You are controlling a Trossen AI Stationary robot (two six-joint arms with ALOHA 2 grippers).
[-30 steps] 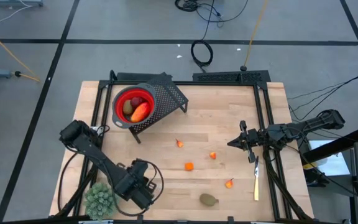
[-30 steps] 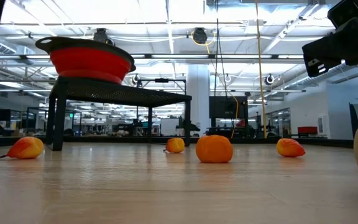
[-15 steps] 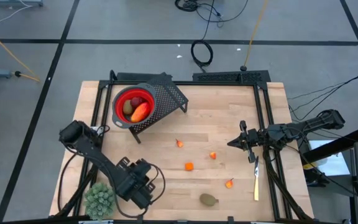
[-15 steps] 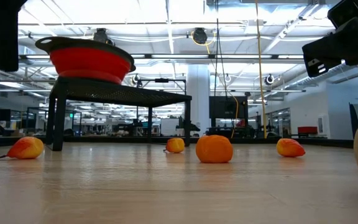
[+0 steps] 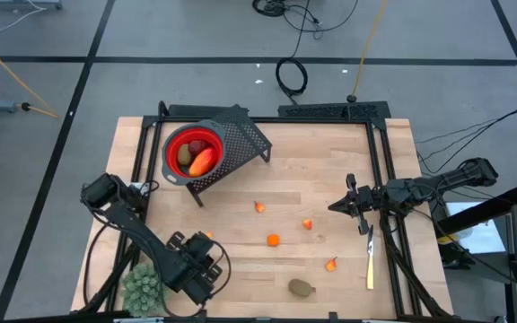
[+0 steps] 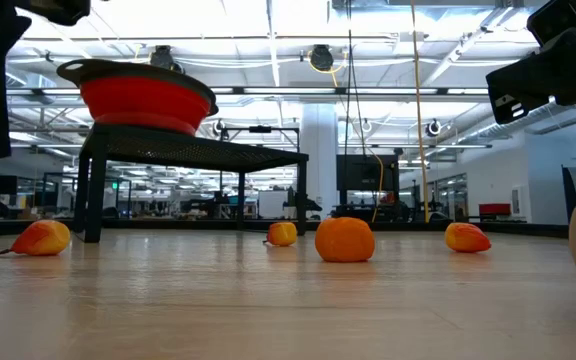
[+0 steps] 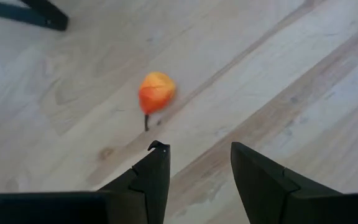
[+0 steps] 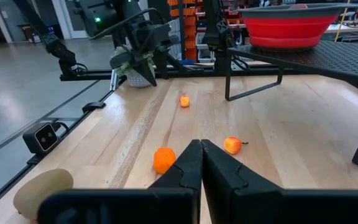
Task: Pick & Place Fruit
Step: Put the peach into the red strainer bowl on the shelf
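A pale wood bench (image 5: 330, 161) stands on grey floor (image 5: 43, 81). The red bowl (image 5: 191, 151) holds fruit; more lies scattered. The left gripper (image 7: 194, 163), jaws spread, hovers above an orange piece (image 7: 156, 92). The right gripper (image 8: 200, 155) waits, jaws pressed together.

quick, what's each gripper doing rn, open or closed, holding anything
Left gripper: open, empty, above the table.
Right gripper: shut, holding nothing.
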